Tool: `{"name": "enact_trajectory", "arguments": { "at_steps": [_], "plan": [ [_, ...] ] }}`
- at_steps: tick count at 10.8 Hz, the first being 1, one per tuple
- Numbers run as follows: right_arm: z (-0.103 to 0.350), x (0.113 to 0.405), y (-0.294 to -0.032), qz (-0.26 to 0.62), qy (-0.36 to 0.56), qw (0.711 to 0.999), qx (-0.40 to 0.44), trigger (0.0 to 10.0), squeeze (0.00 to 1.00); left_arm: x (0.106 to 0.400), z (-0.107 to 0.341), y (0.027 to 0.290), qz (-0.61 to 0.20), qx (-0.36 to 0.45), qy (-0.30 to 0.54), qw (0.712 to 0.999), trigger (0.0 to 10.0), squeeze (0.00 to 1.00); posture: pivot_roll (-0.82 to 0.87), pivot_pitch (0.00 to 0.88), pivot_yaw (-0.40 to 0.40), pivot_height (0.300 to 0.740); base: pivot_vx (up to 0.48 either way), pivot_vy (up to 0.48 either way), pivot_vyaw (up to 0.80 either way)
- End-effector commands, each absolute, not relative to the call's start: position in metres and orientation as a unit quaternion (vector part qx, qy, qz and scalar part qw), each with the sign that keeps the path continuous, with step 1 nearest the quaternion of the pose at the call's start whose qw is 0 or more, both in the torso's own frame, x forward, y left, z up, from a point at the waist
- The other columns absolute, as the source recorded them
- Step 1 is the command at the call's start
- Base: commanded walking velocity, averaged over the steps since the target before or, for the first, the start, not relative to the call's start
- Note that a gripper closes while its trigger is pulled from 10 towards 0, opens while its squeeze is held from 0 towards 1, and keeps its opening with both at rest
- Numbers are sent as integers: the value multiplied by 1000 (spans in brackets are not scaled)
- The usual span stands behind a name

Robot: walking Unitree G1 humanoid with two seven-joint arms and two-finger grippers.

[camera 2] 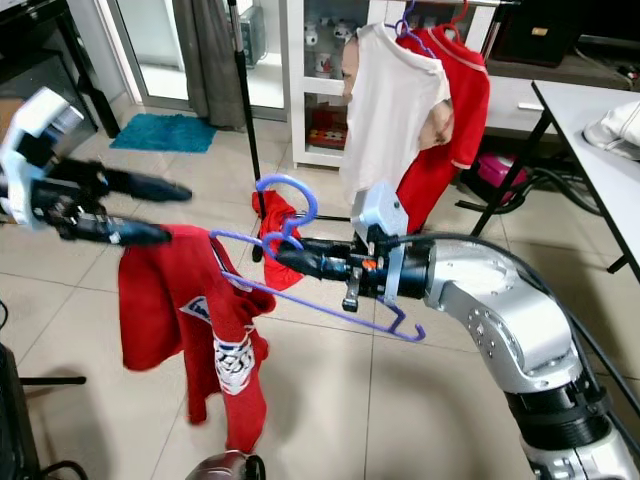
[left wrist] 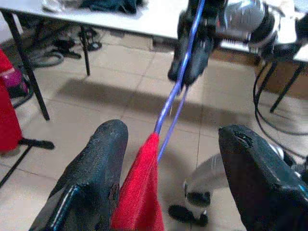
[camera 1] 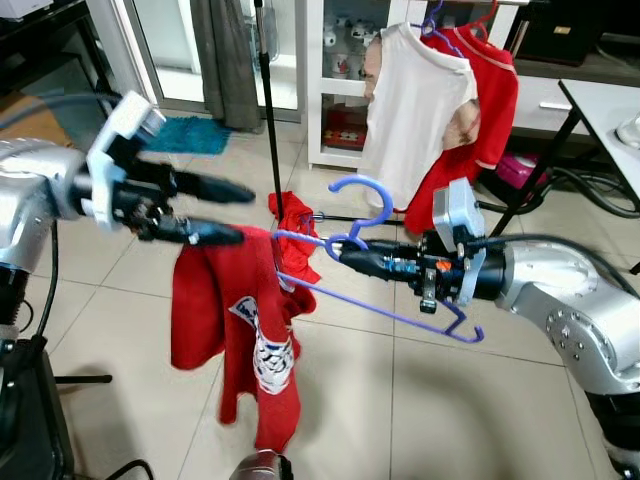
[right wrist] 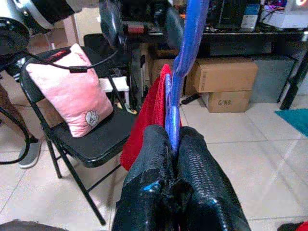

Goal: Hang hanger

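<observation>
Pinching the blue hanger (camera 1: 375, 262) at its neck, right gripper (camera 1: 345, 262) clenched | red shirt (camera 1: 240, 320) draped on the hanger's far end | left gripper (camera 1: 228, 212) spread wide, just above that shirt.

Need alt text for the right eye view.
The right tool is shut on a purple hanger carrying a red T-shirt, while the open left tool hovers at the shirt's shoulder. Behind, a white shirt hangs on a rack.
</observation>
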State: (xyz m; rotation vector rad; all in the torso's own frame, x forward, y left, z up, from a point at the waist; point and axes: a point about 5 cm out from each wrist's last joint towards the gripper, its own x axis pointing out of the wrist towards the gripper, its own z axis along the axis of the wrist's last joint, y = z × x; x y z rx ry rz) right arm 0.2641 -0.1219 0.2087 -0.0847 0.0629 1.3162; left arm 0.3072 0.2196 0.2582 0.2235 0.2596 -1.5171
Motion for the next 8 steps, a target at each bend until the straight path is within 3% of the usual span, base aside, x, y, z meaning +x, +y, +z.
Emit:
{"name": "enact_trajectory", "arguments": {
  "at_steps": [1,2,3,8],
  "plan": [
    [220,258,-118,639,2,767,-55,10000,0,308,251,223,-679,143,141,707,9725,0,8,34,69,740,0,0,0],
    [223,255,-118,653,-8,756,-52,10000,0,310,245,224,-674,170,151,703,1451,0,7,31,70,740,0,0,0],
    [225,254,-118,658,-14,751,-50,10000,0,310,243,224,-674,169,154,702,0,0,6,28,71,740,0,0,0],
    [226,251,-120,662,-15,747,-52,10000,0,314,225,222,-686,181,167,685,0,0,-18,4,84,740,0,0,0]
  ]
}}
